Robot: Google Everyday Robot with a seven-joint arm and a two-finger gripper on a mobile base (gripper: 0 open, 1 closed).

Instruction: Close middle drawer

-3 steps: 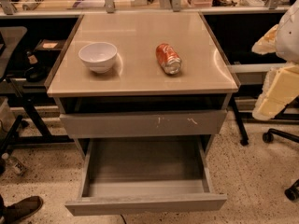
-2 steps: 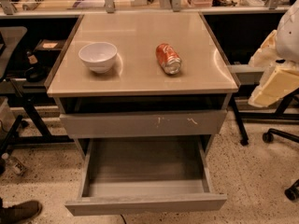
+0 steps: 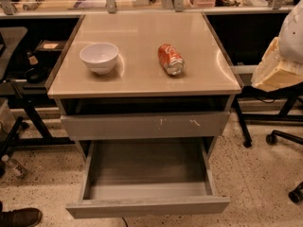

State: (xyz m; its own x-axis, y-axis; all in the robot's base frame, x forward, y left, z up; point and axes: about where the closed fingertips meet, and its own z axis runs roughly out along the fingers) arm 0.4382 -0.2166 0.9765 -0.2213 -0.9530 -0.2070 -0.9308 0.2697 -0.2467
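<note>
The middle drawer (image 3: pixel 147 176) is pulled far out of the grey cabinet, low in the camera view. Its grey inside shows and holds nothing. Its plain front panel (image 3: pixel 147 206) faces me near the bottom edge. Above it sits a grey drawer front with white scratch marks (image 3: pixel 144 125), pushed in. My gripper (image 3: pixel 273 71), cream-coloured below a white arm, hangs at the right edge. It is level with the cabinet top, to the right of the cabinet and well above the open drawer, touching nothing.
A white bowl (image 3: pixel 99 57) and a red soda can on its side (image 3: pixel 171 59) rest on the beige cabinet top (image 3: pixel 142 79). Office chair legs with castors (image 3: pixel 272 137) stand right of the cabinet. A dark desk frame (image 3: pixel 28 112) stands left. A shoe (image 3: pixel 19 217) is at bottom left.
My gripper has nearly closed at the right edge and stayed in place. The drawer, bowl and can have not moved.
</note>
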